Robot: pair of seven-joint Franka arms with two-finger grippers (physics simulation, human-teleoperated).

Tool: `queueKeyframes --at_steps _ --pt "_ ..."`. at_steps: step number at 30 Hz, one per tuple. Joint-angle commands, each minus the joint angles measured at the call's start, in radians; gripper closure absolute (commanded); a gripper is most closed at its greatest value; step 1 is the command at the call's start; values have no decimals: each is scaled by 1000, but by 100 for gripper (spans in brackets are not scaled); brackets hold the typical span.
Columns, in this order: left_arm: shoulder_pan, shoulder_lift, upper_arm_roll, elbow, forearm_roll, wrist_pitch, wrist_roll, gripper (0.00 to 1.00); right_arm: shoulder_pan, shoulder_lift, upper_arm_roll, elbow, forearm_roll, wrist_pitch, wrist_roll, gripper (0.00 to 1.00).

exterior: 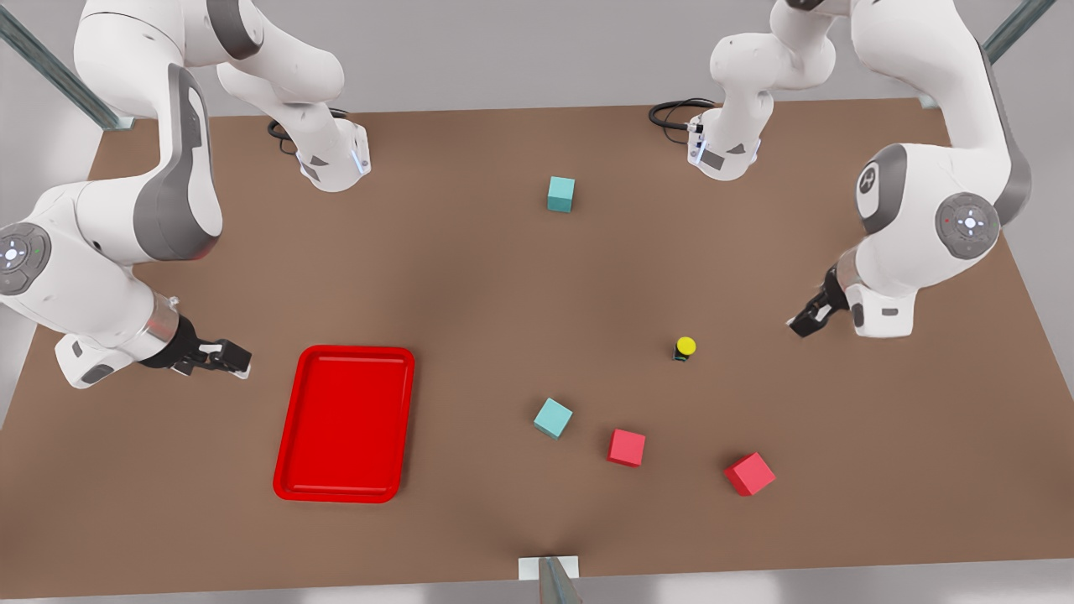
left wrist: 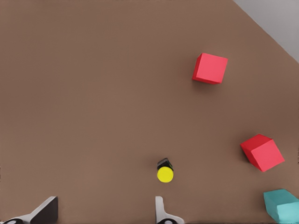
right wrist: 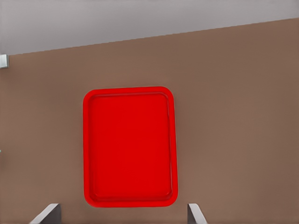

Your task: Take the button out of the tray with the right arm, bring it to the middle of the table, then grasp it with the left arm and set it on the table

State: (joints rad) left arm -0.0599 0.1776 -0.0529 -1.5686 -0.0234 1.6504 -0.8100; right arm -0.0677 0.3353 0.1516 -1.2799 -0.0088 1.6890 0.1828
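The button [exterior: 685,347], a dark body with a round yellow cap, stands upright on the brown table [exterior: 470,277], right of centre in the front view. My left gripper [exterior: 807,319] hovers open a short way off, toward the front view's right; in the left wrist view the button [left wrist: 165,171] sits just ahead of its spread fingers [left wrist: 161,211]. The glossy red tray [exterior: 346,424] lies empty at the front view's left. My right gripper [exterior: 235,359] hangs open beside the tray, farther left. The right wrist view looks along the tray [right wrist: 130,147] from one short end.
A teal cube [exterior: 560,194] rests toward the back centre. Another teal cube [exterior: 553,418] and two red cubes [exterior: 627,447] [exterior: 749,474] lie in front of the button. Both arm bases stand at the table's far edge.
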Motion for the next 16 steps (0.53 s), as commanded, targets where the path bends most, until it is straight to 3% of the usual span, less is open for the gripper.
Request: queueKeyframes --at_steps 1,16 --pt "5 -1 -1 -4 -1 39 1046 0 0 -1 0 1 0 4 -5 0" --pt "-9 46 -4 28 5 52 1046 0 0 7 0 1 0 4 -5 0"
